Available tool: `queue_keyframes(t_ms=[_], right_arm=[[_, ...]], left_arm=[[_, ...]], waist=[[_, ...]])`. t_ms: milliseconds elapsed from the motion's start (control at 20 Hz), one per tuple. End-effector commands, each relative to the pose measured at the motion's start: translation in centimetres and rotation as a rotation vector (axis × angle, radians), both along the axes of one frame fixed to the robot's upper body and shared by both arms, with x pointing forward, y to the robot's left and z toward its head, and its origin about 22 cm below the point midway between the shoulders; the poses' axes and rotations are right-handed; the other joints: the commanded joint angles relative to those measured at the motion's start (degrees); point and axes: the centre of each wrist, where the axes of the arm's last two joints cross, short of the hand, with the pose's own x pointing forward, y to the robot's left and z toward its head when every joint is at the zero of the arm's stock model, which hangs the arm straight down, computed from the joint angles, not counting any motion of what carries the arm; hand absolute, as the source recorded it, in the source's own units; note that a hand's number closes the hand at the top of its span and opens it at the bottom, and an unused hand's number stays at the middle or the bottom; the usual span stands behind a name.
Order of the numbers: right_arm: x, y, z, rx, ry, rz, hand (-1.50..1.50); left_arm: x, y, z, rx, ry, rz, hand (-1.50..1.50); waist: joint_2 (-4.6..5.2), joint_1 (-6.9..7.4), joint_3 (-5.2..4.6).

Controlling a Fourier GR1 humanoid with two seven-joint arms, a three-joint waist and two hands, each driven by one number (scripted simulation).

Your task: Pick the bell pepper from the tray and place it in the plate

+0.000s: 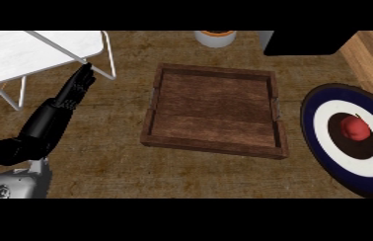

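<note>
Bell pepper sits off the wooden tray, which lies right of the left hand. Farther right, the plate carries it at its middle. The hand rests released, fingers straight. The pepper looks light, smooth and slippery: take it around its sides.

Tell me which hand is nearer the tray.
Left, as far as the view shows. The left hand rests open to the left of the tray, clear of its rim. The right hand is out of view, so its place cannot be told.
</note>
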Motion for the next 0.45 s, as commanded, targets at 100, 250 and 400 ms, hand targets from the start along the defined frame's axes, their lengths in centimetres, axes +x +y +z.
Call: queue_keyframes(t_ms=[100, 250, 400], right_arm=[[-4.7, 0.8, 0.2, -0.009, -0.005, 0.006, -1.50], [-6.1, -1.0, -2.3, -0.021, 0.034, 0.039, -1.50], [-7.0, 1.6, -1.2, -0.018, 0.036, 0.077, -1.50]], left_arm=[[0.0, -0.7, -0.1, 0.010, 0.008, -0.007, 0.00], [0.5, -1.2, -1.0, 0.003, 0.014, -0.003, 0.00], [-0.9, 0.3, -0.3, 0.013, -0.012, -0.007, 0.00]], waist=[[0.15, 0.36, -0.04], [0.16, 0.36, -0.02], [0.14, 0.55, -0.05]])
